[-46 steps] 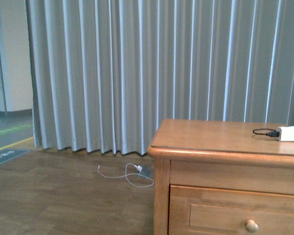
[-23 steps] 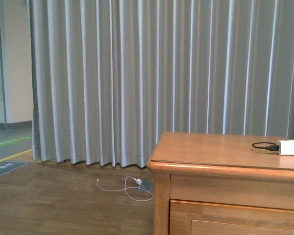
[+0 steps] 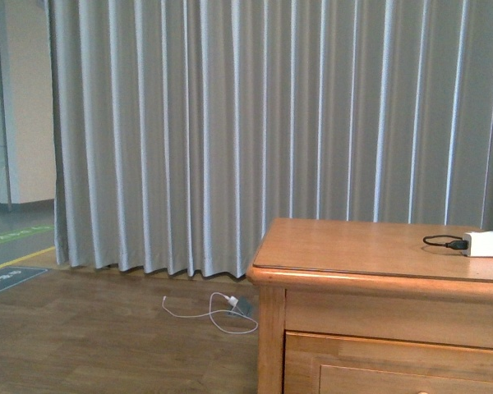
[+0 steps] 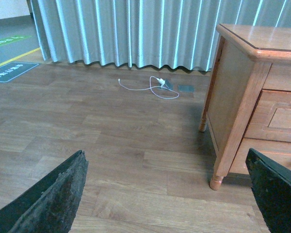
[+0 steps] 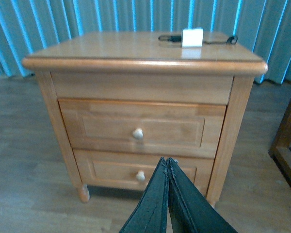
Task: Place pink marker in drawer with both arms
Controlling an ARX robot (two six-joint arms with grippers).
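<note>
I do not see the pink marker in any view. The upper honey-brown wooden drawer (image 5: 141, 128) of the dresser (image 5: 136, 73) is closed, with one round pale knob (image 5: 137, 133); a second similar drawer (image 5: 140, 174) sits below it. My right claw (image 5: 167, 162) has its fingers pressed together, holding nothing. My left claw (image 4: 165, 194) is wide open and empty. One white charger block (image 3: 482, 244) with black cable (image 3: 444, 243) lies on the dresser top.

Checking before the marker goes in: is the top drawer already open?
No, the drawer sits flush and closed in the dresser.
</note>
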